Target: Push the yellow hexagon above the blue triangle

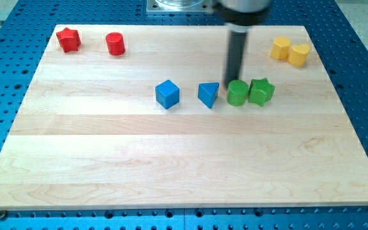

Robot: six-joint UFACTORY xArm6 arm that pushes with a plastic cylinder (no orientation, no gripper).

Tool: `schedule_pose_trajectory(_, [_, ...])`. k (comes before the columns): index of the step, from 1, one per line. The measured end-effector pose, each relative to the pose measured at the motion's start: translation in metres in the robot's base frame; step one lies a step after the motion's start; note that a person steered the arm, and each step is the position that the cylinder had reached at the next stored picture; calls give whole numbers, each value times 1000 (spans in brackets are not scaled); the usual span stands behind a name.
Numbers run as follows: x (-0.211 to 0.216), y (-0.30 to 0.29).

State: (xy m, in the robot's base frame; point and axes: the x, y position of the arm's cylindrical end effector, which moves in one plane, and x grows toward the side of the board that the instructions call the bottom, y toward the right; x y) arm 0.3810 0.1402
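Note:
The yellow hexagon (280, 48) lies near the view's top right, touching a yellow heart-like block (299, 54) on its right. The blue triangle (208, 94) lies near the board's middle. My tip (229, 83) is at the end of the dark rod, just right of the blue triangle's top and at the top left of the green cylinder (237, 92). The tip is well left of and below the yellow hexagon.
A green star (261, 91) touches the green cylinder on its right. A blue cube (167, 94) lies left of the triangle. A red star (69, 39) and a red cylinder (115, 44) lie at the top left. The wooden board (171, 166) sits on a blue perforated table.

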Motion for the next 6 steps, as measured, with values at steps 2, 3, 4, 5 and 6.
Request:
schedule_pose_trajectory(2, [-24,121])
schedule_pose_trajectory(3, [-29,176])
schedule_pose_trajectory(4, [-80,179])
schedule_pose_trajectory(5, [-113,152])
schedule_pose_trajectory(6, [-106,114])
